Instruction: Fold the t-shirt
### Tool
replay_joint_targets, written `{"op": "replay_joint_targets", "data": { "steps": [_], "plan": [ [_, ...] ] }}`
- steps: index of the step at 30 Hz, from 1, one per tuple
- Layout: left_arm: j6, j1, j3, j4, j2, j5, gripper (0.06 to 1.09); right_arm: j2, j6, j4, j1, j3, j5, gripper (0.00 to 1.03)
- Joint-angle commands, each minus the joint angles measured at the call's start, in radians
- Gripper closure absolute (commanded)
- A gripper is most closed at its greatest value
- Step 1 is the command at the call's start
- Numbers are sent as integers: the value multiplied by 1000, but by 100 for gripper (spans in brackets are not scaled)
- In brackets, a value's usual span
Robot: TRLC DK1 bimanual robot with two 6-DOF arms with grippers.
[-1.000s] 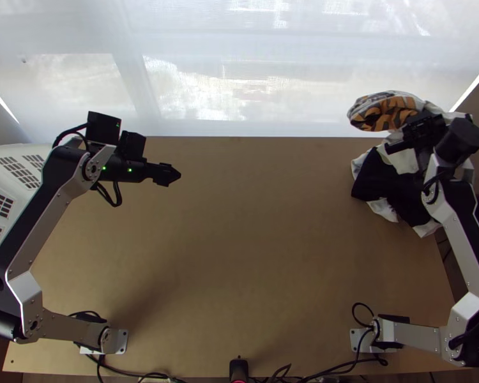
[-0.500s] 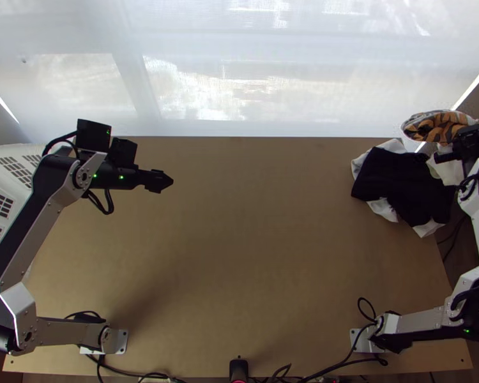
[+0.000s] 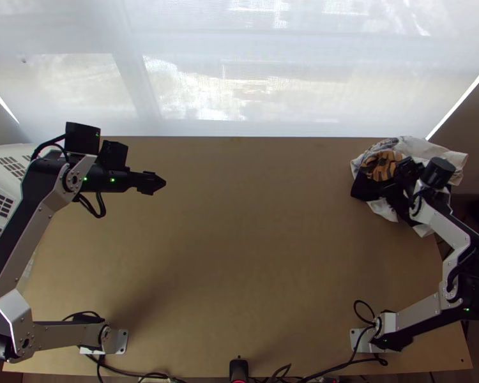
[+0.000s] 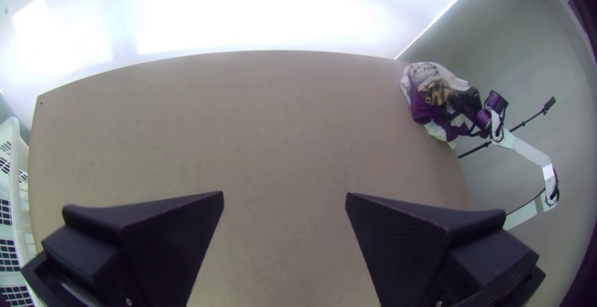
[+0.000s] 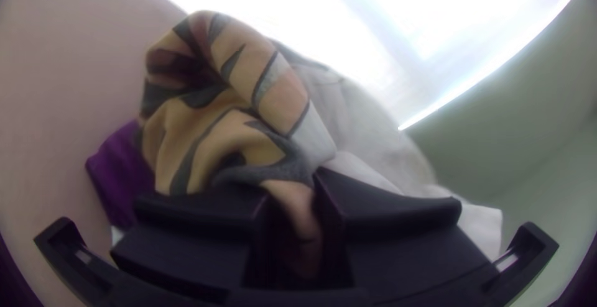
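At the table's back right corner a bunched shirt with an orange-and-black striped print (image 3: 380,165) and white cloth (image 3: 431,150) lies against dark cloth (image 3: 365,189). My right gripper (image 3: 396,182) is over this pile. In the right wrist view, a narrow strip of the printed cloth (image 5: 211,127) runs between the fingers of my right gripper (image 5: 293,186), shut on it. Purple-looking cloth (image 5: 121,170) lies beside the print. Far from the pile, my left gripper (image 3: 151,183) is above the table's left part; in the left wrist view my left gripper (image 4: 285,194) stands open.
The wooden table (image 3: 252,242) stretches bare between the arms. A white slatted basket (image 3: 3,179) stands at its left edge, with a pale curtain (image 3: 239,64) along the back. Cables (image 3: 342,369) run along the near edge.
My right gripper first went right with the printed shirt, uncovering the dark cloth, then came back left and nearer, onto the pile. The left arm has drifted slightly left.
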Motion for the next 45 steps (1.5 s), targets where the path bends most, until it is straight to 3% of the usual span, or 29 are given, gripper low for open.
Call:
{"op": "replay_joint_targets", "data": {
  "steps": [1,5,8,12,15,22,27,36,40,45],
  "plan": [
    [11,36,-8,-12,-26,21,13,-16,-4,6,88,-192,33,100],
    [10,39,-9,-11,-33,27,13,-49,-12,0,125,-281,35,97],
    [5,36,-9,-11,-38,33,13,-32,-27,0,113,-301,37,75],
    [2,41,-12,-12,-56,35,13,-78,-26,-3,80,-292,37,30],
    [2,52,-22,-12,-76,41,13,-149,-29,-11,59,-284,38,10],
    [2,72,-52,-20,-121,53,13,-362,-35,-95,4,-229,38,9],
    [0,73,-74,-20,-139,53,13,-466,30,-167,8,-134,35,9],
    [-3,78,-107,-31,-171,53,13,-367,166,-199,146,67,60,9],
    [16,107,-109,-37,-176,53,13,-364,188,-192,191,-23,89,9],
    [30,119,-111,-37,-162,58,13,-273,154,-50,137,-232,95,9]
  ]
}}
